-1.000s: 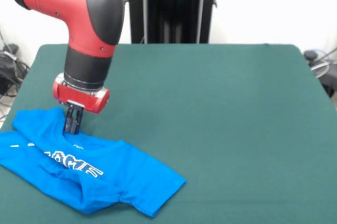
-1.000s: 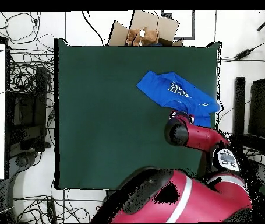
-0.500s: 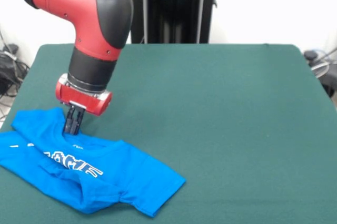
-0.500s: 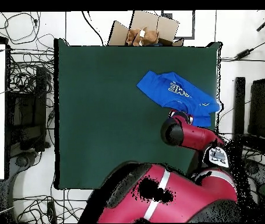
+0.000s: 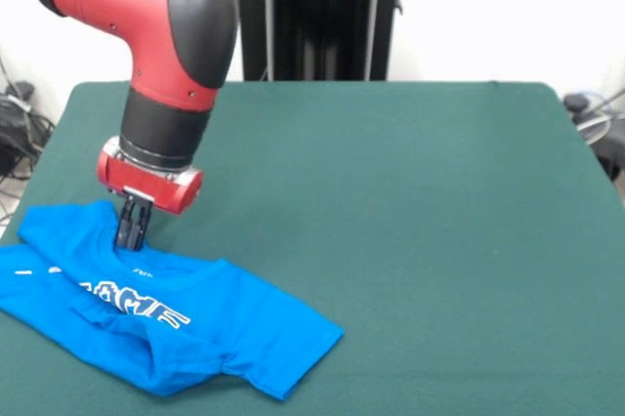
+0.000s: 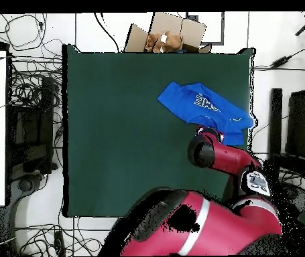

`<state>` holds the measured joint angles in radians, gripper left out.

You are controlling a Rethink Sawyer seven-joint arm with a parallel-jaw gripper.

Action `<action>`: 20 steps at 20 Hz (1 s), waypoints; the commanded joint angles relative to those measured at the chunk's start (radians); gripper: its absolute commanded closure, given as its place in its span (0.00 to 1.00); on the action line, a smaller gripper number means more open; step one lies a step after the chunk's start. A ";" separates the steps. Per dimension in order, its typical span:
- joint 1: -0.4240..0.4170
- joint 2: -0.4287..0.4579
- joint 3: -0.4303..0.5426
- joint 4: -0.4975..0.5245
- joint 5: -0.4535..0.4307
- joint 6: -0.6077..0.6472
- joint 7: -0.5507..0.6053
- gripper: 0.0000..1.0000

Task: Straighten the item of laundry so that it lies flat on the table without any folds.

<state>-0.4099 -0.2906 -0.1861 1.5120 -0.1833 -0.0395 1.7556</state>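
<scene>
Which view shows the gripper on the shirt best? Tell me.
The front view: the gripper stands in profile, its tips at the blue T-shirt's collar edge. In the overhead view the arm hides the gripper; only the shirt beside it shows.

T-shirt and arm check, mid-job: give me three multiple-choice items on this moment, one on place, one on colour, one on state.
1. Where on the table does the T-shirt lie in the front view?
A. near left corner
B. far right corner
C. dead centre

2. What colour is the lettering on the shirt?
A. yellow
B. white
C. black

3. How does the shirt lie?
A. spread flat
B. rolled into a ball
C. rumpled, with folds

Answers:
1 A: it sits at the lower left of the front view.
2 B: white print shows on blue cloth.
3 C: layers overlap and creases run across it, with the end effector down at its upper edge.
</scene>
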 commanded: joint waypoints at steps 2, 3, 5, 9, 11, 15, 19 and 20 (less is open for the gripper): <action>-0.072 0.004 0.222 0.191 0.176 0.164 0.289 1.00; -0.074 -0.007 0.245 0.210 0.203 0.166 0.301 1.00; -0.077 -0.024 0.293 0.249 0.260 0.154 0.330 1.00; -0.054 -0.035 0.319 0.293 0.351 0.118 0.354 1.00; -0.035 -0.041 0.313 0.301 0.391 0.124 0.347 1.00; -0.034 -0.052 0.351 0.330 0.464 0.103 0.357 1.00; -0.001 -0.044 0.345 0.323 0.522 0.086 0.339 1.00; 0.012 -0.041 0.338 0.321 0.540 0.084 0.339 1.00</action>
<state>-0.4656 -0.3659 0.0079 1.7283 0.2581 -0.0300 1.7560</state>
